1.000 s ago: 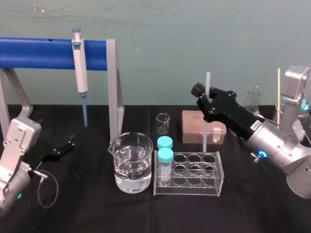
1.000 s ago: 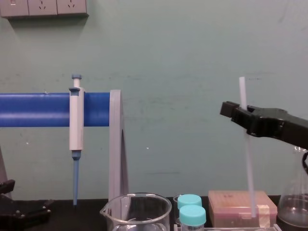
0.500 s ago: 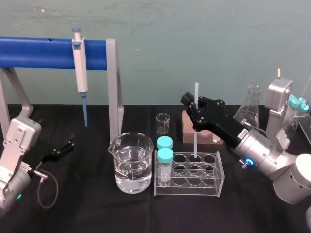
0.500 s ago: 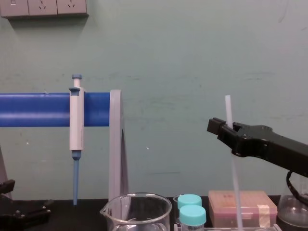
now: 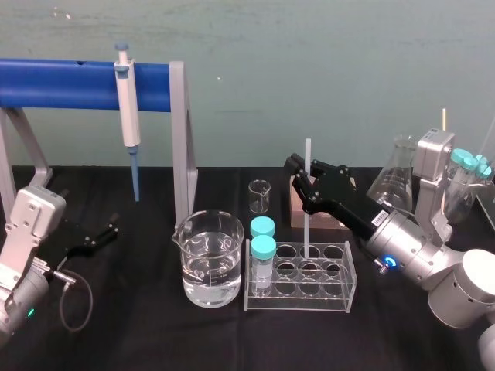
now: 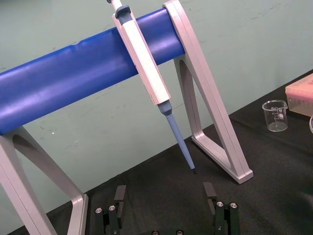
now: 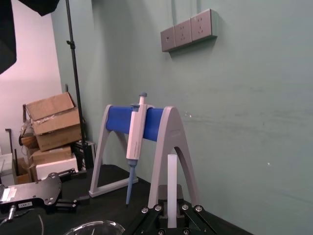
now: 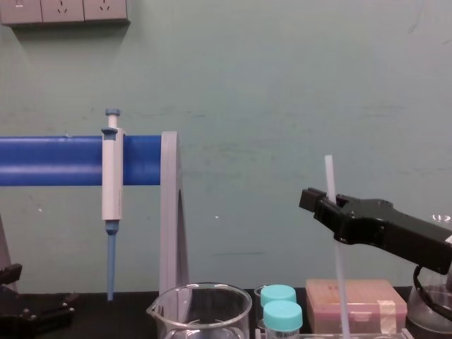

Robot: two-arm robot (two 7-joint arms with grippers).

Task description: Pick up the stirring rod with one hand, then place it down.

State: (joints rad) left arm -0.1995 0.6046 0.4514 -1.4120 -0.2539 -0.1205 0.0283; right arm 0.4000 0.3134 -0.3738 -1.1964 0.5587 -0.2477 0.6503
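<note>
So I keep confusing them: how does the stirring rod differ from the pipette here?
The stirring rod is a plain, even, thin white stick; the pipette is thicker, with a tapering blue tip. The right hand grips the stirring rod; the pipette hangs untouched on the blue bar. Both stand near upright.

Teal wall (image 8: 282, 70), sockets (image 8: 63, 10), black tabletop (image 5: 139, 340).

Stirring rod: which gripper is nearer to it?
Right. The right gripper grips the stirring rod at the tube rack; the left gripper sits far off to its left.
</note>
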